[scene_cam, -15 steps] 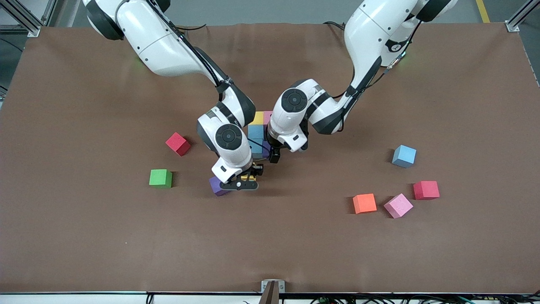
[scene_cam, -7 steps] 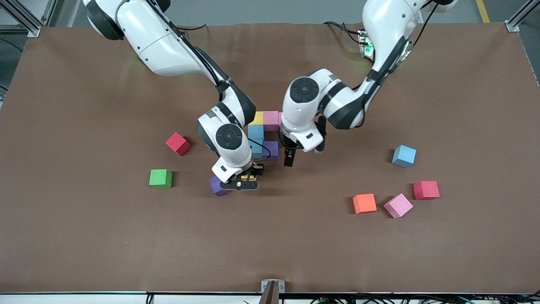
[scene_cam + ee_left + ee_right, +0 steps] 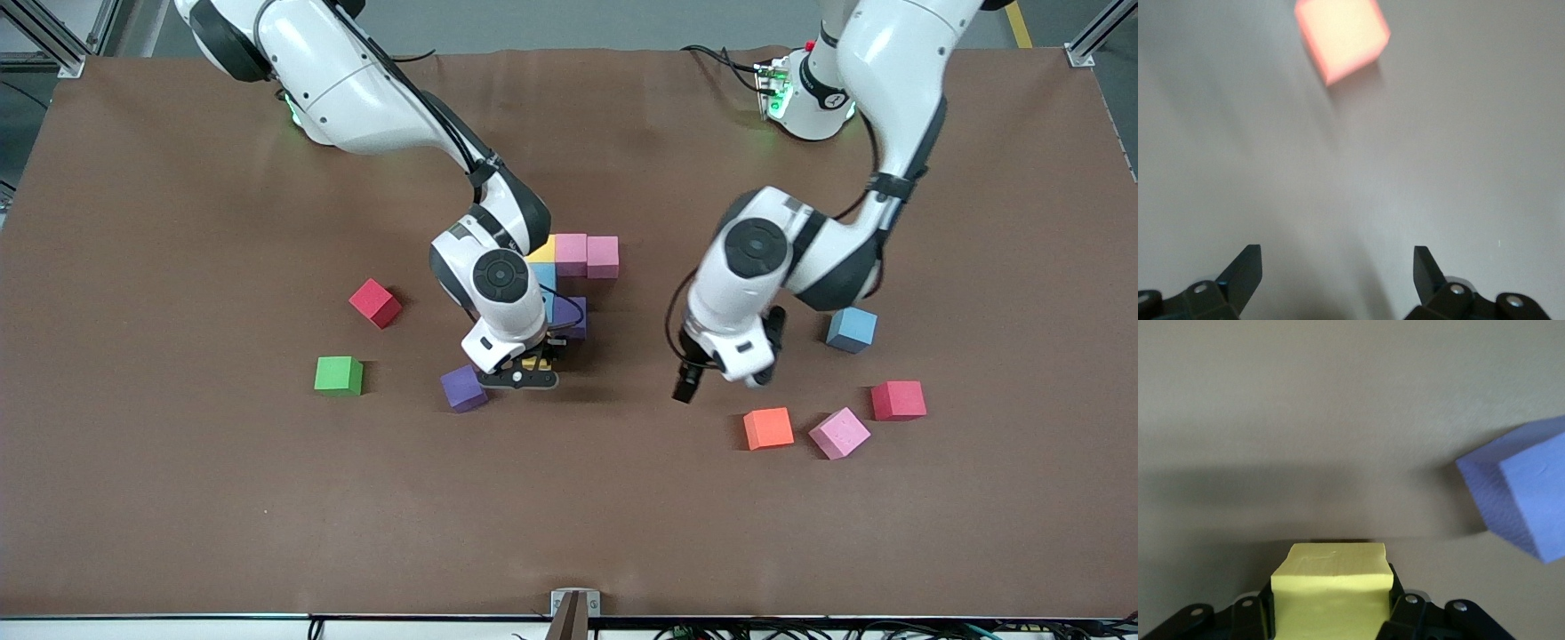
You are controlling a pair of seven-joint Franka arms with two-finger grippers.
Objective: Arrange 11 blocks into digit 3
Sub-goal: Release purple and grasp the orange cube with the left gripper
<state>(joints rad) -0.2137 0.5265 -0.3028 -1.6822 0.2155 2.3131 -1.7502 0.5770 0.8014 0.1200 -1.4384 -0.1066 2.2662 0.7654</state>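
The right gripper [image 3: 531,366] clamps a yellow block [image 3: 1331,593], with a loose purple block [image 3: 463,388] at its 8 o'clock. The left gripper [image 3: 689,388], fingers spread and empty, hangs over the table with the orange block [image 3: 768,428] at its 4 o'clock.

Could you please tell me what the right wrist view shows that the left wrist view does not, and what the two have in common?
Only the right wrist view shows the right gripper shut on a yellow cube, with a loose purple cube on the table nearby. Only the left wrist view shows the left gripper open and empty above bare table, with the orange cube ahead of it. Both share the brown table surface beneath the fingers.
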